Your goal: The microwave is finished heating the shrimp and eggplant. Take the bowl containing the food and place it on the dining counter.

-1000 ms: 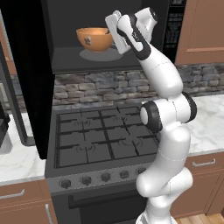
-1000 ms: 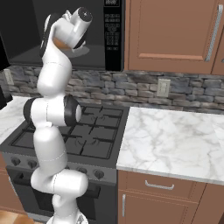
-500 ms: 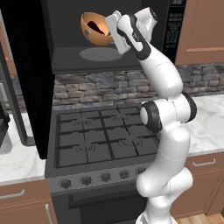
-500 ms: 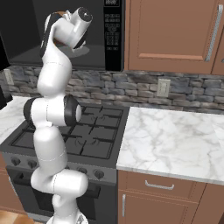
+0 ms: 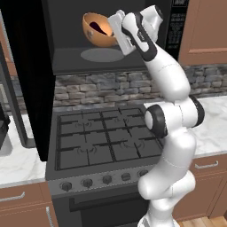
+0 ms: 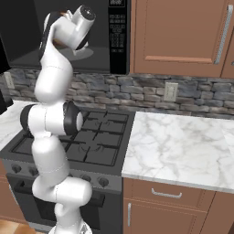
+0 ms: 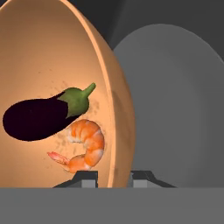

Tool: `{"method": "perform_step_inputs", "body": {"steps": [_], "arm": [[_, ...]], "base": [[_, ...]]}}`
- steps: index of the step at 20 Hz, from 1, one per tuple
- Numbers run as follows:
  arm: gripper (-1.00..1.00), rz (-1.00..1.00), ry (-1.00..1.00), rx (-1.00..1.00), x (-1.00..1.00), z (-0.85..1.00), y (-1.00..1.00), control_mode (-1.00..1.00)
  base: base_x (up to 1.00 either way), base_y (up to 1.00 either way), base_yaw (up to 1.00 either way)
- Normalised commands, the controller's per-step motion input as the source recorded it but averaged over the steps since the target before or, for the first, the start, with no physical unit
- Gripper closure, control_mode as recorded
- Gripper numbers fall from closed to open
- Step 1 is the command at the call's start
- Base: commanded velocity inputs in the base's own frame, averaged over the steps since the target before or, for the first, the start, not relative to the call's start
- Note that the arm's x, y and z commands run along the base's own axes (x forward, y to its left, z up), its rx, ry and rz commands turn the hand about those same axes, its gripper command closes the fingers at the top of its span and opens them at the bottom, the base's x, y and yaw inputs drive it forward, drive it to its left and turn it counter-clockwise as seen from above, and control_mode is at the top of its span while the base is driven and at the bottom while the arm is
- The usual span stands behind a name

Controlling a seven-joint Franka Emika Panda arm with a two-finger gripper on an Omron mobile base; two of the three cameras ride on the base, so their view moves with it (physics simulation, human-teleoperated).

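Bowl (image 7: 52, 57) rigid, glossy, tilted above turntable (image 7: 175, 100); my gripper (image 7: 114, 176) clamps rim; eggplant (image 7: 37, 117), shrimp (image 7: 85, 144) may slide.

Black gas stove (image 5: 99, 144) at 6 o'clock, knobs along its front. Grey-brown stone backsplash (image 6: 183, 93) behind. White marble worktop (image 6: 183, 146) at 3 o'clock over wooden cabinets (image 6: 169, 205). Wooden wall cabinet (image 6: 183, 32) at 1 o'clock. Wall outlet (image 6: 171, 91) on backsplash.

bowl (image 7: 52, 57) — cut by top/left edges | hand (image 7: 114, 177) — tips mostly under band | eggplant (image 5: 98, 29) (dark, clear)
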Motion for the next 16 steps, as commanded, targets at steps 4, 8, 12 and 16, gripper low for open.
{"method": "perform_step_inputs", "body": {"steps": [4, 8, 12, 16], "arm": [[1.0, 0.0, 0.0, 0.0, -0.5, 0.0, -0.01, -1.0], [1.0, 0.0, 0.0, 0.0, -0.64, 0.0, -0.04, -1.0], [1.0, 0.0, -0.07, 0.01, -0.91, 0.0, -0.16, -1.0], [1.0, 0.0, -0.16, 0.07, -1.0, 0.0, -0.36, -1.0]], "base": [[0.0, 0.0, 0.0], [0.0, 0.0, 0.0], [0.0, 0.0, 0.0], [0.0, 0.0, 0.0]]}}
